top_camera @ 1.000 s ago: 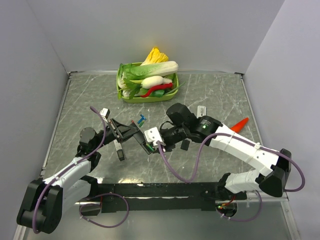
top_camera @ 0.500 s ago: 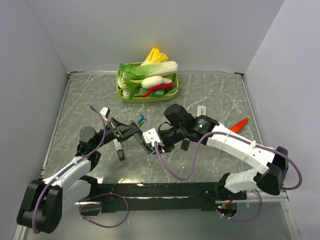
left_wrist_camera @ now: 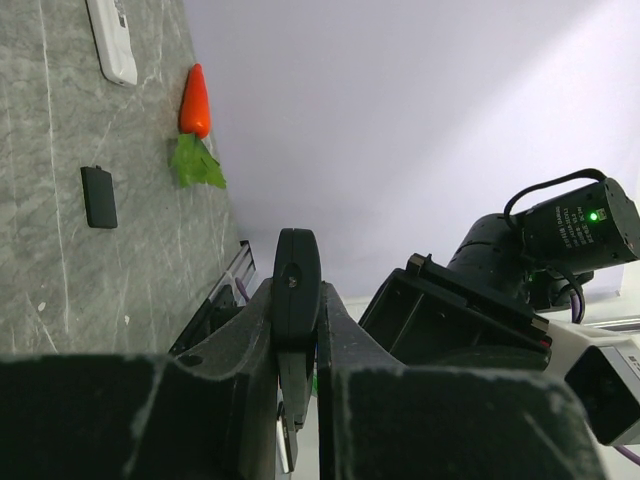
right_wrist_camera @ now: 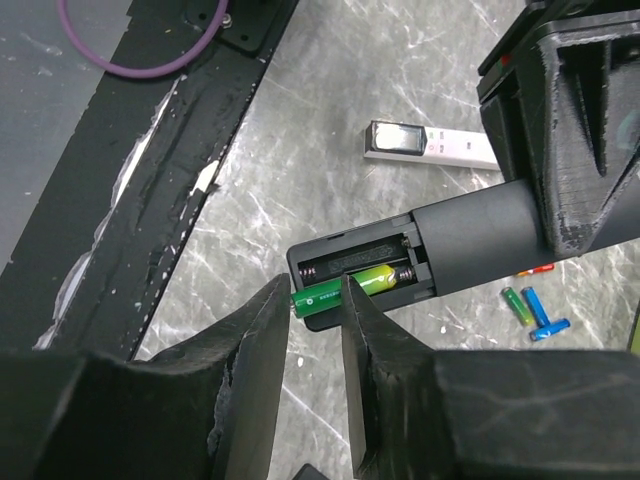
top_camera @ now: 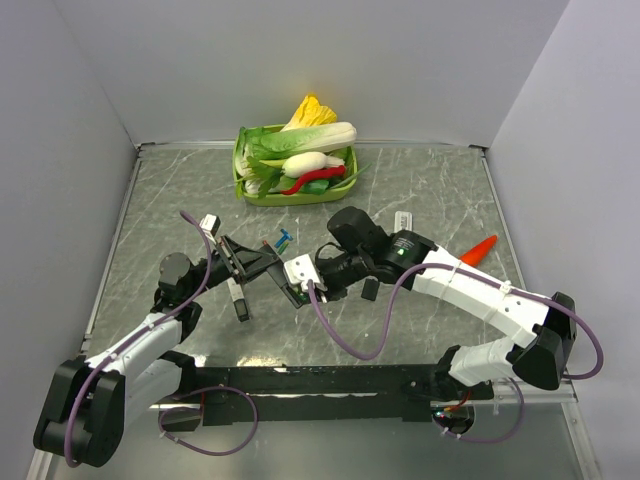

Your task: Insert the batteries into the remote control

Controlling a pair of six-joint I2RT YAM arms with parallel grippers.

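Left of centre in the top view, the left gripper point(left_wrist_camera: 296, 310) clamps the slim matte-black remote control point(right_wrist_camera: 470, 232), whose ribbed bay lies open. At the bay's mouth the right gripper point(right_wrist_camera: 315, 312) pinches a glossy green battery point(right_wrist_camera: 318, 297). Small cylindrical loose batteries point(right_wrist_camera: 530, 306) lie just beyond the grippers on the marbled grey table point(right_wrist_camera: 330, 120).

A green basket point(top_camera: 285, 198) stands at the far middle of the grey marble tabletop point(top_camera: 170, 200). It is piled with leafy greens point(top_camera: 300, 137), a white radish point(top_camera: 308, 163) and a red chilli point(top_camera: 322, 179). An orange carrot point(top_camera: 481, 247) lies alone at the right.
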